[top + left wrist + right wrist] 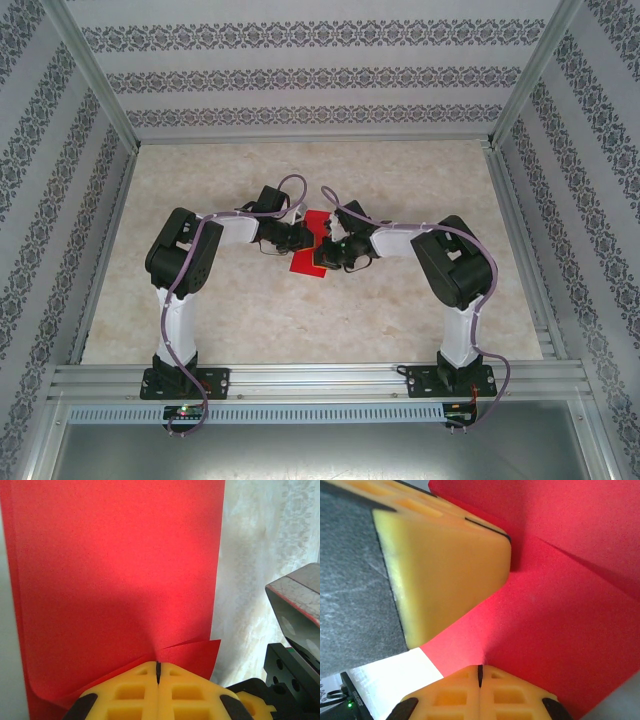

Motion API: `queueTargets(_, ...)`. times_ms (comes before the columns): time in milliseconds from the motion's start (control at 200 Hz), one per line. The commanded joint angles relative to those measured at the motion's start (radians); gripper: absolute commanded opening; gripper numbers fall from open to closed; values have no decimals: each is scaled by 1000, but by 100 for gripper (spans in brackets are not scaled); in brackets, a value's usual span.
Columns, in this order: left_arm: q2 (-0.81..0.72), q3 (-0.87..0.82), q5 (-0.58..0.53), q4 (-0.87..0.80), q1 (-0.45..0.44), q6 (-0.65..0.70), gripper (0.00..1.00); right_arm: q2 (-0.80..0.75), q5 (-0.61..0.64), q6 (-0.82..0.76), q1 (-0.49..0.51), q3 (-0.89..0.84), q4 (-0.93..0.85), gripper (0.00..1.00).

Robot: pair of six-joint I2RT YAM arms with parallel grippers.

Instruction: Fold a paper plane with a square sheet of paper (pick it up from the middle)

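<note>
Open tabletop [250, 320] near, far, sides; centre blocked: left gripper [303, 238], right gripper [328, 247] meet on red sheet [310, 262].

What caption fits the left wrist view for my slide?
Left end effector, shut, pinching the edge of the red paper, marbled table behind.

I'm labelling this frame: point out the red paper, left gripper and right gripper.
red paper [120, 580], left wrist view, middle of sheet.
left gripper [158, 667], left wrist view, seam between fingertips.
right gripper [480, 670], right wrist view, seam between fingertips.
</note>
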Motion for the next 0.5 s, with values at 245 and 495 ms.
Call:
queueTargets(245, 71, -32, -117, -164, 35, 61, 6, -57, -1, -5, 31, -120, -60, 0)
queueTargets(495, 73, -34, -109, -161, 36, 60, 6, -88, 6, 12, 33, -213, -23, 0)
